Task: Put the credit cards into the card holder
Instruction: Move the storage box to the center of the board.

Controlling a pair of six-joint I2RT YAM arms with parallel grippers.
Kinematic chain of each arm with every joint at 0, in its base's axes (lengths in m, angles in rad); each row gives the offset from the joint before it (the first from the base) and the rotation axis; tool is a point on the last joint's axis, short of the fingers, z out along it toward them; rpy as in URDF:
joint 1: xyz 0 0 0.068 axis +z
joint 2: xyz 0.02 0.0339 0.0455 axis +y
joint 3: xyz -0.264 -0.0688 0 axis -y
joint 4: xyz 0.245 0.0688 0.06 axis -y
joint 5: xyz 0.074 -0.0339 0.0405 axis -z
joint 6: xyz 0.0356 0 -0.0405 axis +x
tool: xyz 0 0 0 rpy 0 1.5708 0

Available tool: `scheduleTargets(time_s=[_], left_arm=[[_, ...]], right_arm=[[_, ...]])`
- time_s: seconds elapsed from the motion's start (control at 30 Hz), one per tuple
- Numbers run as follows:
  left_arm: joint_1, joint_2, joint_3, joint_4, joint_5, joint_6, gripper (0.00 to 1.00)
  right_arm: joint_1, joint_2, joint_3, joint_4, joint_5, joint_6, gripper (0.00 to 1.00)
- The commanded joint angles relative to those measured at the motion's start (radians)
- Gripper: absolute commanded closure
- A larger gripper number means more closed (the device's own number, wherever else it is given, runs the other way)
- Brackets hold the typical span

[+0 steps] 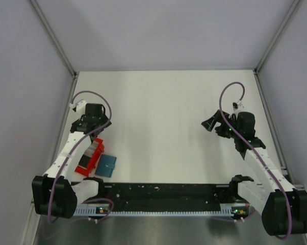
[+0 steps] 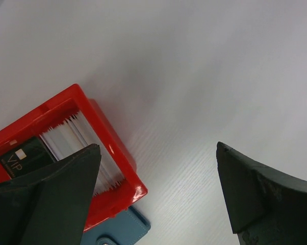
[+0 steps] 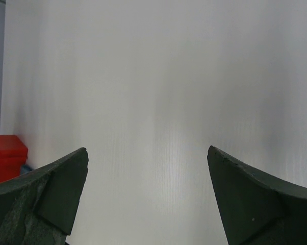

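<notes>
The left claw (image 2: pixel 158 153) and right claw (image 3: pixel 147 153) both gape apart. Beneath the left claw, thin flat credit cards (image 2: pixel 61 135) stand in a glossy red tray (image 2: pixel 41 113). The grained teal card holder (image 2: pixel 128 229) lies just beside it.

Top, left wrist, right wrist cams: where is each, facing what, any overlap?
Top external: above and behind the left arm and right arm, looking down on the table; both visible.
Left wrist: on the left arm, looking down past the open left gripper at the red tray, cards, card holder corner.
Right wrist: low, facing across the table; open right gripper frames it.
Shared: red tray, in all three.
</notes>
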Motion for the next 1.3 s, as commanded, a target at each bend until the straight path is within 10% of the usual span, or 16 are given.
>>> scheduleTargets(time_s=[0.0, 0.77, 1.27], left_arm=[[0.045, 0.024, 0.008, -0.045, -0.056, -0.016, 0.02], [0.068, 0.231, -0.044, 0.267, 0.435, 0.002, 0.11], [-0.243, 0.389, 0.077, 0.353, 0.403, -0.169, 0.11]], right_arm=[[-0.005, -0.001, 0.053, 0.001, 0.013, -0.026, 0.01], [-0.005, 0.067, 0.059, -0.022, 0.038, -0.067, 0.01], [-0.005, 0.088, 0.071, -0.082, 0.093, -0.09, 0.01]])
